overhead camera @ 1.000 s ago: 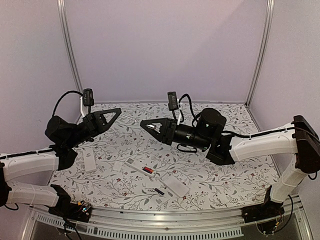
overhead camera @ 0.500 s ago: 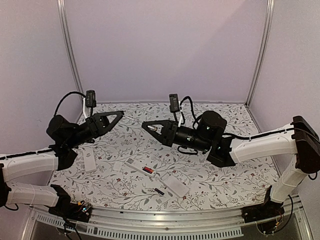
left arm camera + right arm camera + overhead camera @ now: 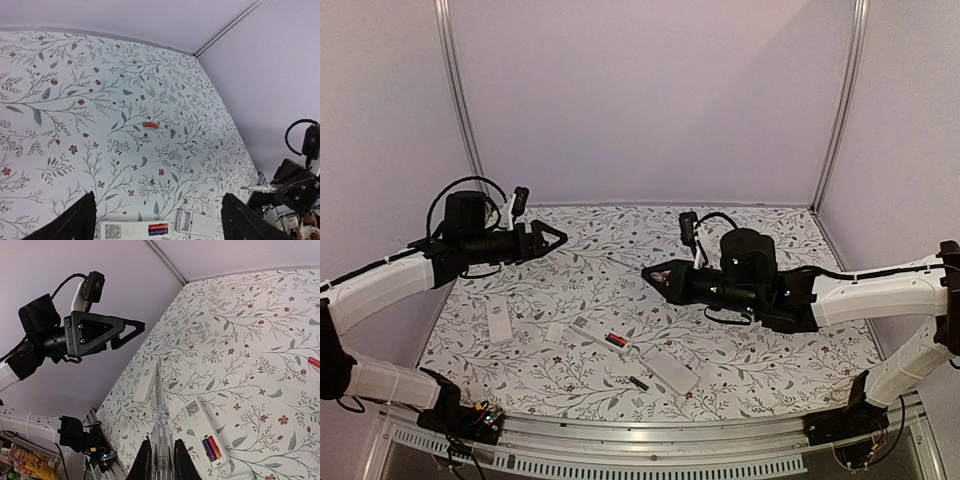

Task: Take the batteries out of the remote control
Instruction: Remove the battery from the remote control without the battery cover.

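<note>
Floral table: open white remote near centre, batteries inside; a dark cell lies nearer, a red cell farther right.

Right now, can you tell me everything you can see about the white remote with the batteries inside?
The remote is a long, flat white bar that looks like plastic. It lies flat on the flowery table, back side up, slanted, near the front edge. Its back cover is off, so the battery slot is open, with two batteries side by side inside, one red, one dark purple. A square code sticker sits at the other end from the slot. Nothing is holding it.
</note>
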`<state>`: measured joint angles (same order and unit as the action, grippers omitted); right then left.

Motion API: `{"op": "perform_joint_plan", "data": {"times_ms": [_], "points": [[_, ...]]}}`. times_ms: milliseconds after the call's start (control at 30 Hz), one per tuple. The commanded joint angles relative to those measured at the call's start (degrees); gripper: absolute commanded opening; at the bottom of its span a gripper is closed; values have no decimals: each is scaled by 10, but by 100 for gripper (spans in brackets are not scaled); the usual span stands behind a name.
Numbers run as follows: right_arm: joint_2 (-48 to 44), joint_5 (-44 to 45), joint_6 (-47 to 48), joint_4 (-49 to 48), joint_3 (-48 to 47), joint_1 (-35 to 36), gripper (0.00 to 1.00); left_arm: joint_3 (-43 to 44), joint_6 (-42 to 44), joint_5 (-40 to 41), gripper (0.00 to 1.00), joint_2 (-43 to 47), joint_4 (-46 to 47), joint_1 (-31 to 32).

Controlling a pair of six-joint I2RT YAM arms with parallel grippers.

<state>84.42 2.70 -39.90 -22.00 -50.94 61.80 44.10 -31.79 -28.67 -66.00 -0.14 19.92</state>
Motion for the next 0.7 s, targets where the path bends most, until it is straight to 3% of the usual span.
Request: {"op": "perform_joint_plan", "data": {"times_ms": [0,233,667], "points": [[-6,43,-32,206,-4,-3,0,46,103,25,85,-90,-200,-2],[13,8,-101,250,4,17,0,65,118,34,77,-202,-222,8],[44,-21,-170,265,2,30,0,84,142,66,60,-274,-234,72]]}}
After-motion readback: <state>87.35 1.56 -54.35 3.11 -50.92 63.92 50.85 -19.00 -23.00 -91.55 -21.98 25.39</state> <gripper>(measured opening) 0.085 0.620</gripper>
